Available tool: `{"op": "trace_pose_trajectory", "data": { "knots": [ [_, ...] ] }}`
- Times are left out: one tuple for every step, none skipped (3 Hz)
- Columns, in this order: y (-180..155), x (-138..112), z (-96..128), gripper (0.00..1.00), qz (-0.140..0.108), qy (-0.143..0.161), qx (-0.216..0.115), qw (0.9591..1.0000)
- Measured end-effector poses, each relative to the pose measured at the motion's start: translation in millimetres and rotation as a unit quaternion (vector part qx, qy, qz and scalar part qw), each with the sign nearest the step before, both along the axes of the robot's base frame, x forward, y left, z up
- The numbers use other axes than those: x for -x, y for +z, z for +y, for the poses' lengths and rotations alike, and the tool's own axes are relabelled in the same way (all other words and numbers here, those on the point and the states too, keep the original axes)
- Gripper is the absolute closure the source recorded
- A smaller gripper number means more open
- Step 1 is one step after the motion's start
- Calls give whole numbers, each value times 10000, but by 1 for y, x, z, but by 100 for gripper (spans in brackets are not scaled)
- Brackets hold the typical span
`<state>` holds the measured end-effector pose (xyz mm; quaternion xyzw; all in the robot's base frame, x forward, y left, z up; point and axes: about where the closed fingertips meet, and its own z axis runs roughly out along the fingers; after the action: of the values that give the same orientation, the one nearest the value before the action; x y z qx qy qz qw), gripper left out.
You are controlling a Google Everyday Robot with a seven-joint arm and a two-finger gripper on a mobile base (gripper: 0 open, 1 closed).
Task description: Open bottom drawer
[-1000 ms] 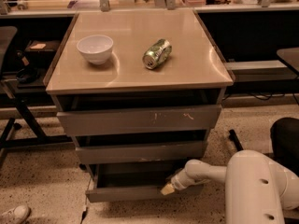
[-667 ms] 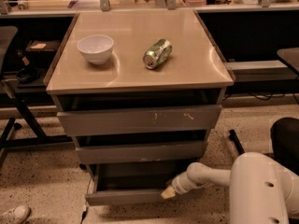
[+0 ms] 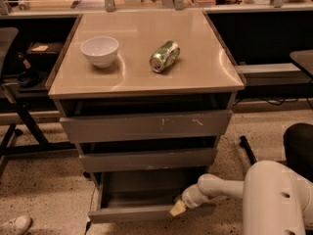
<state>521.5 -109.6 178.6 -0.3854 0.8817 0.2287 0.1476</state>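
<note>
The bottom drawer (image 3: 142, 213) is the lowest of three grey drawers in the cabinet. It stands pulled out, with its plain flat front near the floor and its shallow grey tray (image 3: 142, 190) showing behind it. My white arm reaches in from the lower right. My gripper (image 3: 178, 208) is at the top edge of the drawer front, right of its middle, with a pale yellowish tip touching that edge.
The top drawer front (image 3: 146, 125) has pale scratch marks; the middle drawer (image 3: 146, 159) lies below it. A white bowl (image 3: 100, 50) and a green can (image 3: 164, 56) lying on its side sit on the tan cabinet top (image 3: 195, 77). A dark chair (image 3: 298, 146) is at the right.
The bottom drawer has slid a little further out toward me, and my gripper has moved with its front edge.
</note>
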Motion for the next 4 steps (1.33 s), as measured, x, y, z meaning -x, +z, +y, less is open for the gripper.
{"op": "trace_pose_trajectory", "data": {
  "knots": [
    [0,10,-2,100,80,-39,11,10000],
    [0,16,-2,100,121,-54,22,9999],
    [0,20,-3,100,155,-62,33,9999],
    [1,25,-3,100,185,-78,46,9998]
  ]
}}
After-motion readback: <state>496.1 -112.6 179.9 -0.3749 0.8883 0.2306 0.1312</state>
